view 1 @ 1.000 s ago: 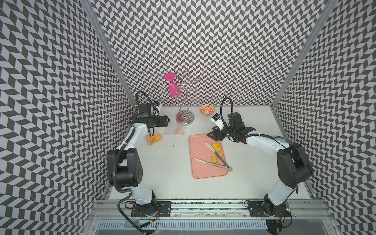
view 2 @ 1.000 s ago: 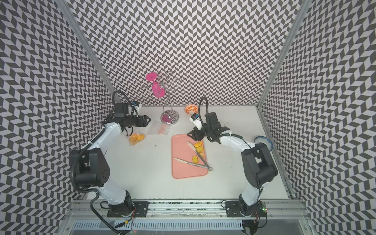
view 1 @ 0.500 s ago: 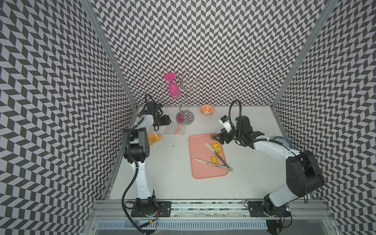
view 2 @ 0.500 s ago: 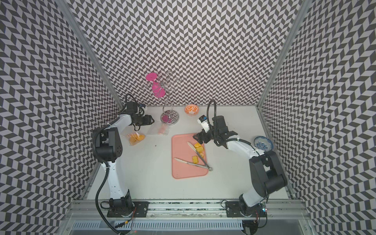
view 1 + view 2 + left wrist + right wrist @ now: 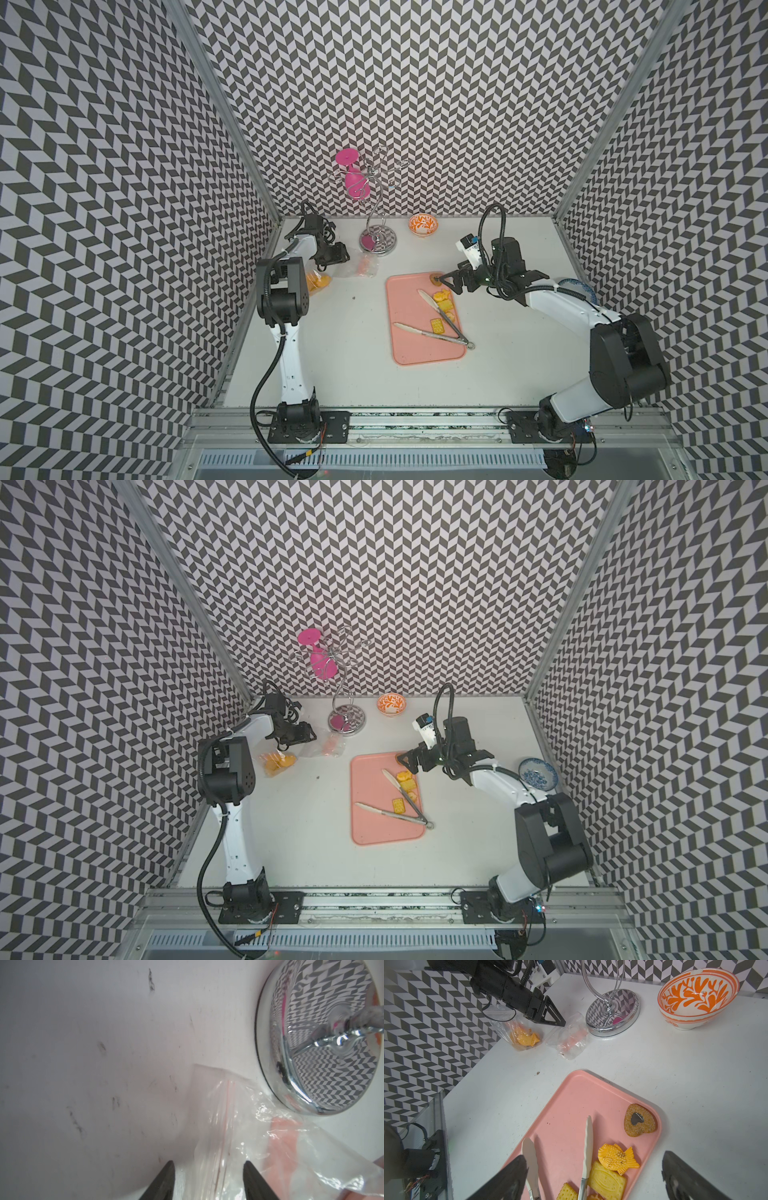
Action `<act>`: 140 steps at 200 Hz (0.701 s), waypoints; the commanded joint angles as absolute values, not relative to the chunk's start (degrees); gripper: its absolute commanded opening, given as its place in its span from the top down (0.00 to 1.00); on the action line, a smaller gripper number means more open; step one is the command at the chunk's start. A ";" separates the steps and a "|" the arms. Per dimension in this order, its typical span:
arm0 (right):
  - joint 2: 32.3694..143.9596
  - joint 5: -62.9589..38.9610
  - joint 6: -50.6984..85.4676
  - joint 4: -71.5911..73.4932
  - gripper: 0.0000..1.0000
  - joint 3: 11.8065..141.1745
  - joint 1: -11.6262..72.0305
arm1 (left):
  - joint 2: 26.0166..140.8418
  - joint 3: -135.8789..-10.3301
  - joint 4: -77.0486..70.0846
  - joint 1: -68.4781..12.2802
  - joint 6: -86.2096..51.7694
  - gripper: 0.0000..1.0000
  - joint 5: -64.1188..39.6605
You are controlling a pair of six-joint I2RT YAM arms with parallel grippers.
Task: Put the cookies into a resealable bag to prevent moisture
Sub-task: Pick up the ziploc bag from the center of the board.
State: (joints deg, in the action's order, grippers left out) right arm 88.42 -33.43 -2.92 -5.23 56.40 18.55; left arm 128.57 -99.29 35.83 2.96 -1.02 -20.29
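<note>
Pink tray (image 5: pixel 411 349) lies mid-table with the loose cookies (image 5: pixel 616 1158) on it. A brown heart (image 5: pixel 640 1121) sits at its far corner. A yellow fish, a rectangular cracker and a square cracker lie nearer the middle, beside the tongs (image 5: pixel 432 334), which lie spread open across the tray.

More yellow cookies sit inside a bag (image 5: pixel 318 282) on the table by the left wall, close to the left arm. A second bag (image 5: pixel 249 1136), clear with something pale orange in it, lies between that bag and the chrome stand (image 5: pixel 377 243), its edge against the stand's base.

Low over the second bag is the left gripper (image 5: pixel 207 1169), jaws about half apart. The bag's red zip edge lies between the fingers, and no pinch on the film shows.

Over the tray's far end hovers the right gripper (image 5: pixel 591 1178), jaws spread wide and empty. The heart is just ahead of it, and in both top views one fingertip is right beside the heart.

A pink glass (image 5: pixel 353 183) hangs upside down on the stand. An orange bowl (image 5: pixel 423 224) stands by the back wall. A blue bowl (image 5: pixel 538 773) sits near the table's right edge, beside the right arm.
</note>
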 commanded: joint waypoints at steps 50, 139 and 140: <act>87.76 -35.22 -1.68 -1.98 0.00 56.56 18.45 | 129.42 -100.90 39.08 0.75 -0.56 0.90 -15.10; 92.02 -41.33 23.67 14.69 0.06 56.07 23.73 | 111.17 -93.10 45.24 -4.49 -9.19 0.97 -16.68; 92.06 -41.28 24.01 14.86 0.06 56.16 23.95 | 110.74 -92.47 45.03 -4.53 -9.52 0.97 -16.78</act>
State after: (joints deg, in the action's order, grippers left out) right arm 89.84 -39.88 12.29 5.50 55.68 20.25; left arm 118.78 -97.93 43.05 -1.37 -4.58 -16.14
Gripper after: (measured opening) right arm 0.956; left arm 0.048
